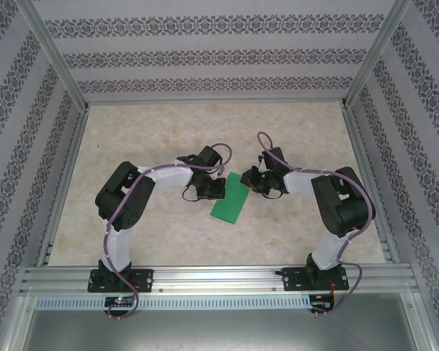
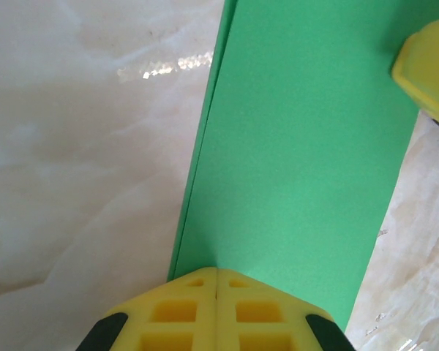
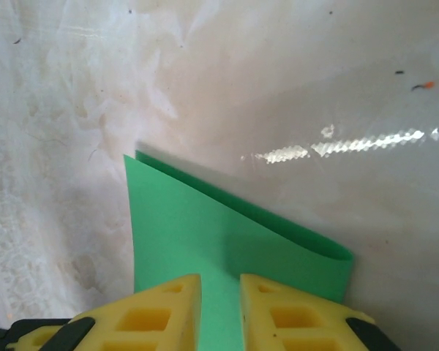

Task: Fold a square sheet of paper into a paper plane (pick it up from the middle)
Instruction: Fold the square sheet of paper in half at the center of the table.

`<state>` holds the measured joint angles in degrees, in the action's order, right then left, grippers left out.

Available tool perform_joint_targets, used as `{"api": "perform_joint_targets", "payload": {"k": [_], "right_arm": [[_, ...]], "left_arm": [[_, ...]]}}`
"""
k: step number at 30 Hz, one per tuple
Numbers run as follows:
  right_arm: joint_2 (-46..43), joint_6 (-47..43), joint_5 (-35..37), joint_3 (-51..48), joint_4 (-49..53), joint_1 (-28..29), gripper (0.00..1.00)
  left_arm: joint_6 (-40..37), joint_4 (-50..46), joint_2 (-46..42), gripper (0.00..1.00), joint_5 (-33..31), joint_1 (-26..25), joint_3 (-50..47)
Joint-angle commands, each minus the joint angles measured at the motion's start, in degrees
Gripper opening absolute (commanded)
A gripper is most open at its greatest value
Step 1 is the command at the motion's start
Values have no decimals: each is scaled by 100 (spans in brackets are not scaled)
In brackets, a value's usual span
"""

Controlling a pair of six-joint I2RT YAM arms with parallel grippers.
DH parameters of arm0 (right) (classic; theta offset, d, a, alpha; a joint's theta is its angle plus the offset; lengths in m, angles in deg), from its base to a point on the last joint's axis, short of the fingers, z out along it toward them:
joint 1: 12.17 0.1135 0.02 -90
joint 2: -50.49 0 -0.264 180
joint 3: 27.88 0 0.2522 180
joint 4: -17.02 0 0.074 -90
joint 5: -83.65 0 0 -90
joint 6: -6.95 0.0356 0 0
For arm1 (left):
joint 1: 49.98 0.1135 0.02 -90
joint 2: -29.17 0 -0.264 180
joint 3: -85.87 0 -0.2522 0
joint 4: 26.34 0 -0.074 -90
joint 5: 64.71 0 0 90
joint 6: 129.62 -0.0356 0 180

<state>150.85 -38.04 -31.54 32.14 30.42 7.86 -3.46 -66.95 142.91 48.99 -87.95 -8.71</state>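
**A:** Start on the left. What is the left gripper (image 1: 206, 191) doing?

**B:** From above it sits at the 9 o'clock side of the square sheet of paper (image 1: 230, 199). In its wrist camera the left gripper (image 2: 216, 284) has its two yellow, waffle-pocketed fingers pressed flush together, with only a seam line between them. The tips meet over the near end of the sheet (image 2: 300, 146), at 6 o'clock in that view.

**A:** Is it pinching the sheet?

**B:** I cannot tell. The fingers are closed and their tips cover that end.

**A:** And the paper itself?

**B:** It is bright green, matte and smooth, folded over into a long rectangle. It lies mid-table between the two grippers, running from about 1 o'clock to 7 o'clock. The table (image 1: 154, 139) is glossy, beige and marbled.

**A:** Now the right side.

**B:** The right gripper (image 1: 257, 183) is at the sheet's 2 o'clock corner. In its wrist view the right gripper (image 3: 220, 285) holds its ribbed yellow fingers narrowly apart, and green shows through the slot. The sheet (image 3: 183, 227) has two layers here. The upper one bows up in a soft curl at 4 o'clock instead of lying creased flat.

**A:** Anything else?

**B:** One of its fingers (image 2: 426, 69) is at the paper's edge at 2 o'clock in the left wrist view.
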Motion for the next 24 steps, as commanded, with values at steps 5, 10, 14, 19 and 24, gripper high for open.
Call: {"api": "perform_joint_targets", "payload": {"k": [5,10,14,19,24], "right_arm": [[-175,-48,-196,265,-56,-221,22],[185,7,-120,230,-130,-253,21],[452,-96,187,241,212,-253,21],[335,-114,151,267,305,-287,21],[-199,-43,-167,531,313,-351,21]], "left_arm": [[-154,-338,114,0,-76,-96,14],[-146,-319,121,0,-60,-97,10],[-145,-316,113,0,-55,-96,21],[-179,-339,109,0,-51,-98,32],[-163,-337,90,0,-57,-96,8]]}}
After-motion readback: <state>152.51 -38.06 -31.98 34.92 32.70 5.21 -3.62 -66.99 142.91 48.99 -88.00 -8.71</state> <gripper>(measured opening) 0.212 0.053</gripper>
